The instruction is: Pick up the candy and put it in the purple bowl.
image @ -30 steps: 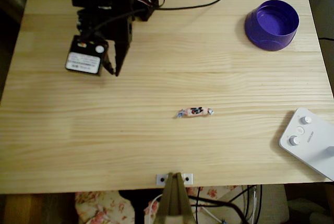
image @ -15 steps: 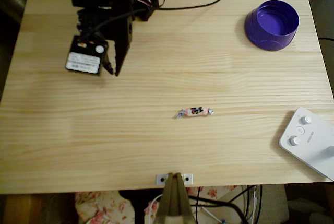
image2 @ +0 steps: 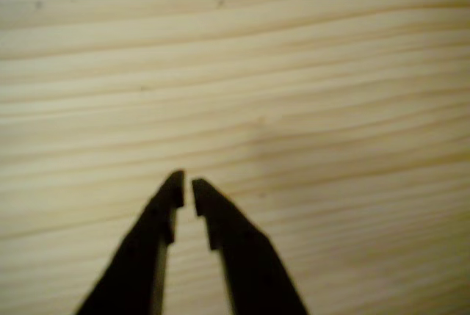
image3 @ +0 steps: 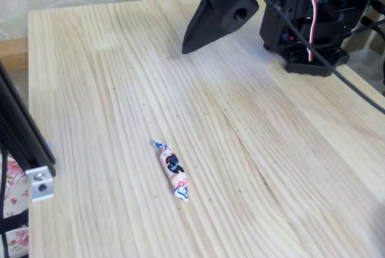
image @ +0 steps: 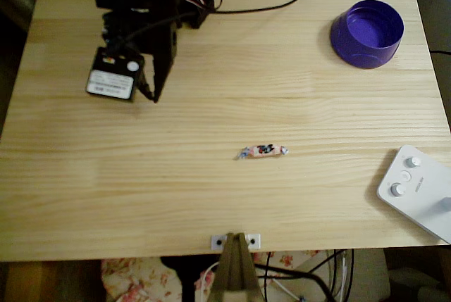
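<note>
While nearly closed, pincer (image2: 185, 180) empty.

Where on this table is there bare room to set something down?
Bare wood between the candy and the purple bowl, and along the near-left edge. Crowded: the far-left corner under the tool, and the near-right corner by the white box.

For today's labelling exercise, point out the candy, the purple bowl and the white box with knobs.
candy (image: 263, 151), overhead view, middle of the wrapper.
purple bowl (image: 350, 40), overhead view, outer wall.
white box with knobs (image: 423, 203), overhead view, flat top.
</note>
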Tool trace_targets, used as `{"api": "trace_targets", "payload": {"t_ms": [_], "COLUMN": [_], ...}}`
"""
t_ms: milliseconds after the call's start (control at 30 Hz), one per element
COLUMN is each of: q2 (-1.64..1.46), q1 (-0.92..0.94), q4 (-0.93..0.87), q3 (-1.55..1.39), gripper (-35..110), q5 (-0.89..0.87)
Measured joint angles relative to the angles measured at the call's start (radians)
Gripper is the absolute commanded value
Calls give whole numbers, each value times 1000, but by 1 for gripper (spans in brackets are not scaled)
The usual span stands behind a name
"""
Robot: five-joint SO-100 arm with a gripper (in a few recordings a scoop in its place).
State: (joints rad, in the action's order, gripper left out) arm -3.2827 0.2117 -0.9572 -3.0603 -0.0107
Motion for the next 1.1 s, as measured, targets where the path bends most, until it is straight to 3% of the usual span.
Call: {"api": "trace_targets", "payload": {"t_ms": [900,1100], "q2": [5,193], "q1": [0,-17], "q4": [0,2], "q3": [0,118], "gripper": [-1,-1], "q5": [8,20]}}
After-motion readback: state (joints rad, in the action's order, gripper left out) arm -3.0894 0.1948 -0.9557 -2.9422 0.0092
